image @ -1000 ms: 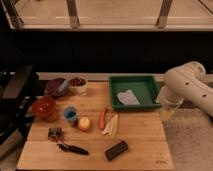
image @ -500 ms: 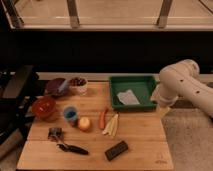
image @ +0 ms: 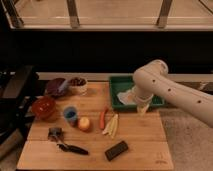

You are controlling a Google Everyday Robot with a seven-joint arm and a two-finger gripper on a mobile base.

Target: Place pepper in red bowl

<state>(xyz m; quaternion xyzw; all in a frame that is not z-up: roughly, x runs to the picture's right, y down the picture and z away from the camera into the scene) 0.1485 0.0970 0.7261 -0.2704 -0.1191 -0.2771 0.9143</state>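
The pepper (image: 103, 119), slender and orange-red, lies on the wooden cutting board (image: 142, 145) near its middle. The red bowl (image: 44, 107) stands at the board's left edge, well left of the pepper. My white arm reaches in from the right. Its gripper (image: 142, 108) points down over the middle of the green tray's front edge, right of and behind the pepper. The gripper is open, nothing is in it, and it touches neither the pepper nor the bowl.
Pale yellow strips (image: 113, 125) lie right beside the pepper, and a round yellow-orange fruit (image: 84, 123) and a blue cup (image: 70, 115) sit to its left. A purple bowl (image: 56, 86) and white cup (image: 77, 84) stand behind. A dark bar (image: 116, 150) and a dark utensil (image: 67, 145) lie in front.
My arm has swung left from the board's right side, bringing the gripper over the middle of the green tray's front edge. Nothing on the board has moved.
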